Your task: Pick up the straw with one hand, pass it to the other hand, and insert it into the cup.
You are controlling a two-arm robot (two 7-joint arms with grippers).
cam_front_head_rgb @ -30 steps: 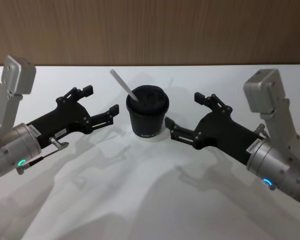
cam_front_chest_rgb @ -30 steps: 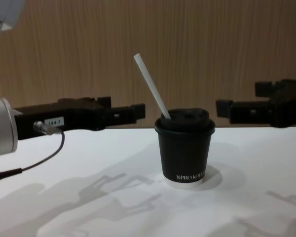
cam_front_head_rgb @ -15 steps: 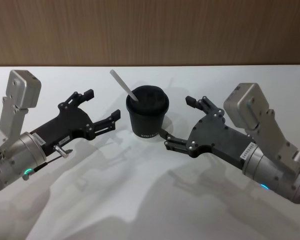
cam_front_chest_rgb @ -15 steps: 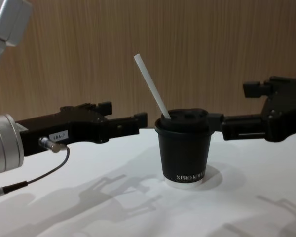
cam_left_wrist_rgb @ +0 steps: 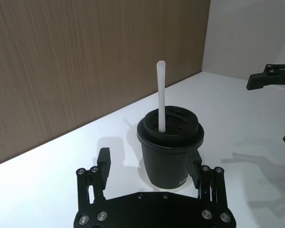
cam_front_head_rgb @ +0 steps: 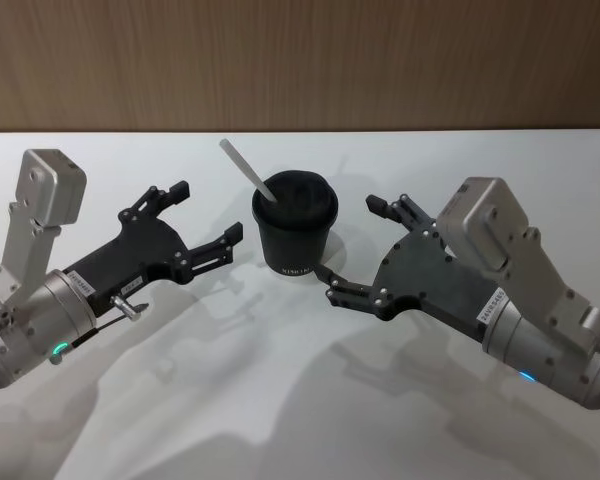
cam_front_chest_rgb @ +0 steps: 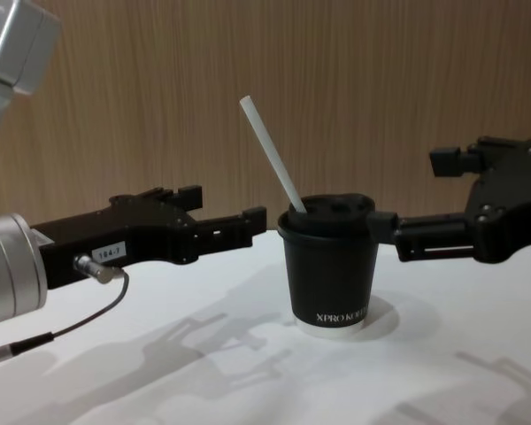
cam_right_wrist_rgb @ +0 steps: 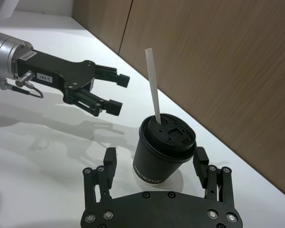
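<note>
Straw (cam_front_head_rgb: 246, 171) stands in the cup (cam_front_head_rgb: 294, 236), leaning toward 11 o'clock; left claw (cam_front_head_rgb: 202, 217) and right claw (cam_front_head_rgb: 356, 247) flank it, both spread wide, empty, job apparently finished.

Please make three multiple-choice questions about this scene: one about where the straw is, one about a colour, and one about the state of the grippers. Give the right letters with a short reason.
1. Where is the straw?
A. Lying on the table
B. Standing tilted in the lid of the cup
C. Held by the left gripper

2. What colour is the cup?
A. Black
B. Red
C. White

3. In what state are the left gripper and the right gripper?
A. Both shut on the cup
B. One holds the straw
C. Both open, holding nothing

Answers:
1 B: its lower end goes into the lid and it leans.
2 A: body and domed lid are black, with white lettering.
3 C: the fingers are spread on either side of the cup.
</note>
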